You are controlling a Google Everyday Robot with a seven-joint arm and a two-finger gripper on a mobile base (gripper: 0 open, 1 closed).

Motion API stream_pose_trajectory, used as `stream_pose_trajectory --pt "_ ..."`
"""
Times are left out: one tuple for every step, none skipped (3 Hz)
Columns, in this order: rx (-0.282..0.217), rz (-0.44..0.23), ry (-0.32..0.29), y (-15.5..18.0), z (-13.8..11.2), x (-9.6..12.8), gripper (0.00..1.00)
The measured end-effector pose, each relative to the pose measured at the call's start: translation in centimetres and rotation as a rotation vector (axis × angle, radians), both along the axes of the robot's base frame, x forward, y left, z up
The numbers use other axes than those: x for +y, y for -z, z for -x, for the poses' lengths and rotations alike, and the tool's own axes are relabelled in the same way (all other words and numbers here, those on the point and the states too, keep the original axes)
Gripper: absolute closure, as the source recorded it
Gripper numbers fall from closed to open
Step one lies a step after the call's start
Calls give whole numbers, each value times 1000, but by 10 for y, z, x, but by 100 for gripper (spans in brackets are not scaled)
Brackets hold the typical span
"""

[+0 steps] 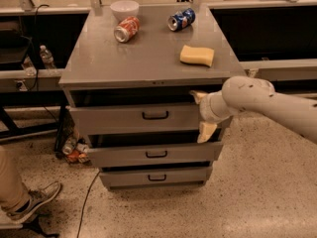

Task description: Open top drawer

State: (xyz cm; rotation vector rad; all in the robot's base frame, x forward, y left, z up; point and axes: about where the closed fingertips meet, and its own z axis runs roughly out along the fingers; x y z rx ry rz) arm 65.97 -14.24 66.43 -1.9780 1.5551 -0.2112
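1. I see the top drawer [124,119] at frame centre, directly under the cabinet top [143,58], with a dark gap above its front.
2. My gripper [202,114] sits at 3 o'clock from the handle [155,115], fingers spread apart, one above and one below the panel's right end.

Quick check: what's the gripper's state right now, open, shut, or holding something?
Gripper: open, with its fingers spread one above the other at the right end of the top drawer front, away from the handle.
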Motion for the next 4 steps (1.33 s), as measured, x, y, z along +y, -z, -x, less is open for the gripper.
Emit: stream_pose_trajectory --pt "16 1 -29 14 -16 17 25" --pt "34 6 -38 24 -22 24 47" --pt "34 7 -37 21 -22 24 71" --pt "34 7 -37 18 -22 24 93"
